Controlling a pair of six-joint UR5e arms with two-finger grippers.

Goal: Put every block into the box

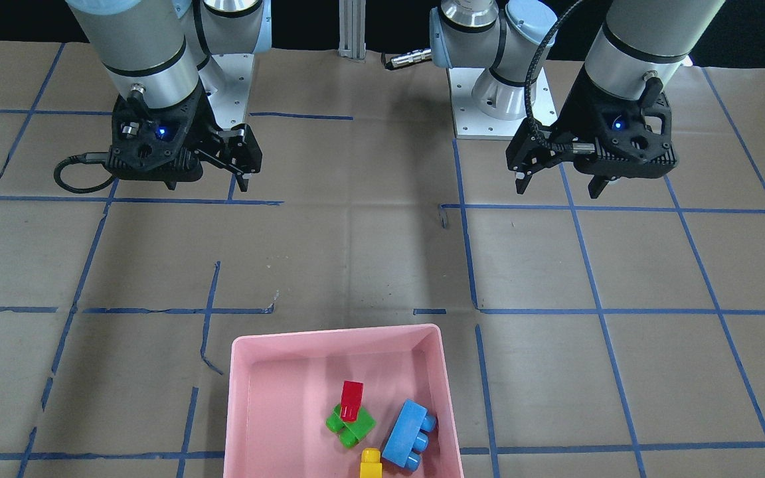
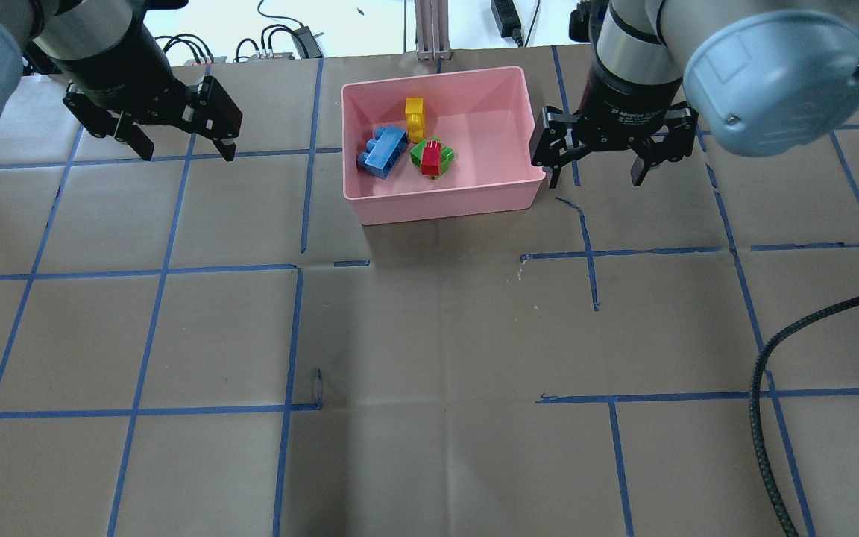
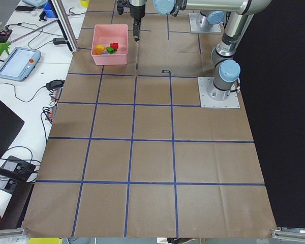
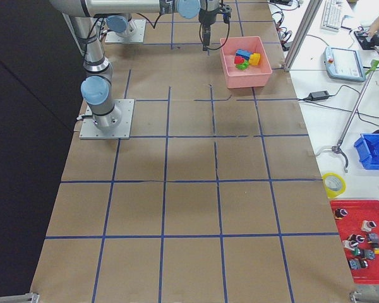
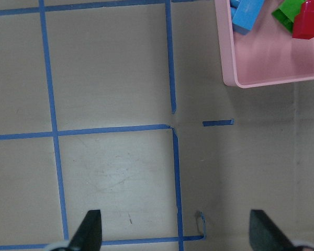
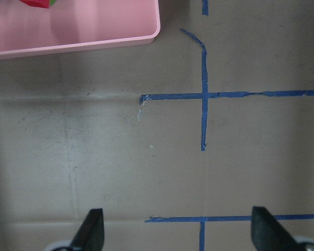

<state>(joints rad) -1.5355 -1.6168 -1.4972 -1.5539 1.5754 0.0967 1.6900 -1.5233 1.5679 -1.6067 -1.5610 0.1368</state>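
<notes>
The pink box (image 2: 444,203) stands on the table between my two grippers and also shows in the front view (image 1: 336,334). All the blocks lie inside it. The red block (image 2: 431,158) rests on the green one (image 2: 417,153). The blue block (image 2: 382,151) and the yellow one (image 2: 414,118) lie beside them. The front view shows the red (image 1: 352,400), green (image 1: 358,430), blue (image 1: 406,435) and yellow (image 1: 370,463) blocks. My left gripper (image 2: 185,151) is open and empty, left of the box. My right gripper (image 2: 595,177) is open and empty, just right of it.
Brown paper with a blue tape grid covers the table. A black cable (image 2: 765,373) hangs at the right. The arm bases (image 1: 502,99) stand at the robot's side. Side benches hold a tablet (image 3: 18,63) and a red parts tray (image 4: 363,243).
</notes>
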